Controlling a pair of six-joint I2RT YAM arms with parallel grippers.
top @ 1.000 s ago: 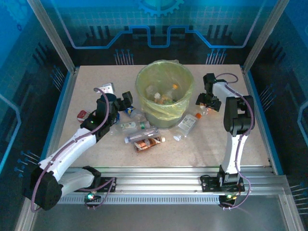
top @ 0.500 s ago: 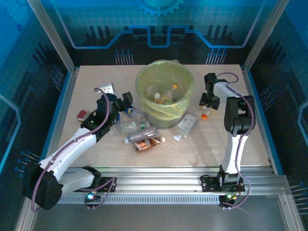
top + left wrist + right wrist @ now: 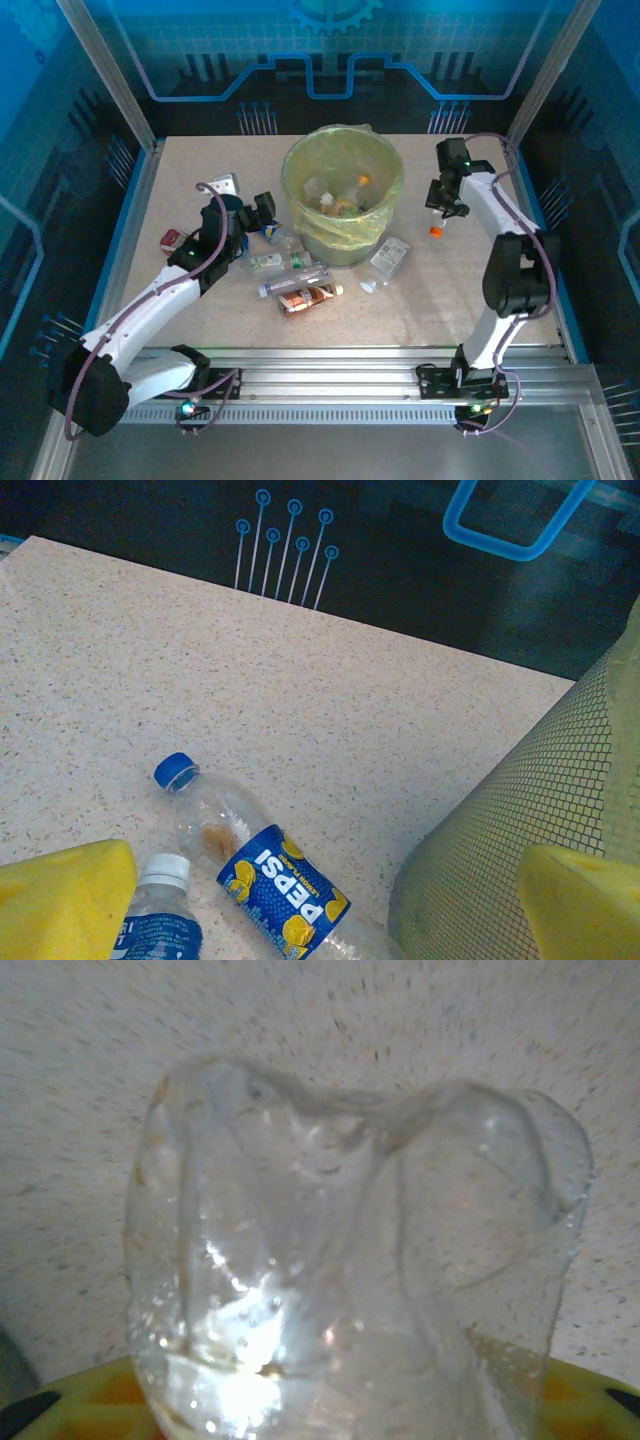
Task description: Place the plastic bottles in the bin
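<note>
The left arm (image 3: 140,310) and right arm (image 3: 495,205) are white with black joints and thin purplish cables. Yellow pads (image 3: 60,900) tip the left claw (image 3: 320,910).

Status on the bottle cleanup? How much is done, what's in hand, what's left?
Done: several bottles lie in the bin. In hand: right claw shut on a clear crushed bottle, right of the bin, not over it. Left claw open above a Pepsi bottle. Left: several more on the table left and front of the bin, including a brown-label bottle.
</note>
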